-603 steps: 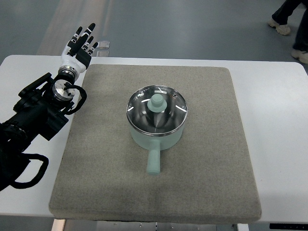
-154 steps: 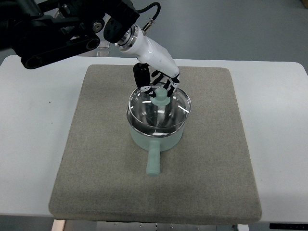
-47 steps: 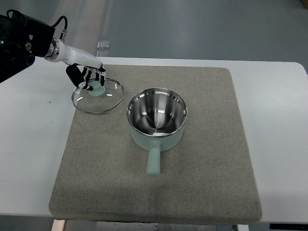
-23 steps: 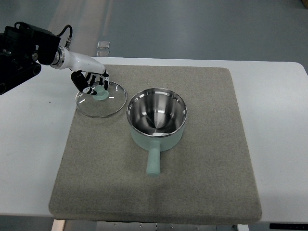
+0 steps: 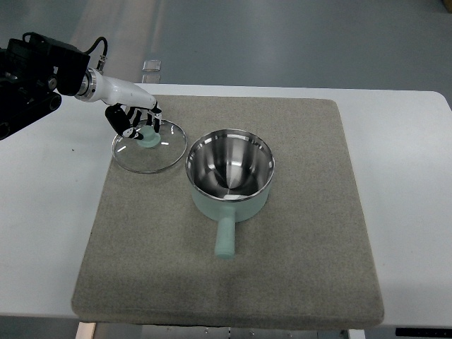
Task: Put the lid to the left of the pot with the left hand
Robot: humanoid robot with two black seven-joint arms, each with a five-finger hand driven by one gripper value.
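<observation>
Seen from steeply above: a white worktop [image 5: 49, 233] filling most of the frame, covered at its centre by a large grey felt-like mat [image 5: 233, 282]. Near the middle of the mat, slightly left of centre, a pale mint-green pot [image 5: 229, 173] with a shiny steel interior, uncovered, its short mint handle [image 5: 225, 236] pointing toward the lower edge of the frame. Just to the left of the pot, in the upper left part of the mat, a round glass lid [image 5: 150, 145] with a metal rim and a mint-green knob, lying close beside the pot's rim with its own left edge near the mat's left border; whether lid and pot rim touch cannot be told. Entering from the upper left corner, the left arm [image 5: 35, 67], black and bulky with a cable loop, ending in a white forearm shell. At its tip, the left robot hand [image 5: 134, 120], dark fingers curled down around the lid's knob and closed on it from above. Whether the lid rests fully flat on the mat or hangs just off it cannot be told. No right arm anywhere in view. Beyond the worktop's far edge, at the top of the frame, a grey floor [image 5: 296, 39] and a small clear square object [image 5: 150, 66] lying on it, upper left. No brand names, labels or readable writing visible on the pot, lid, mat or arm.
</observation>
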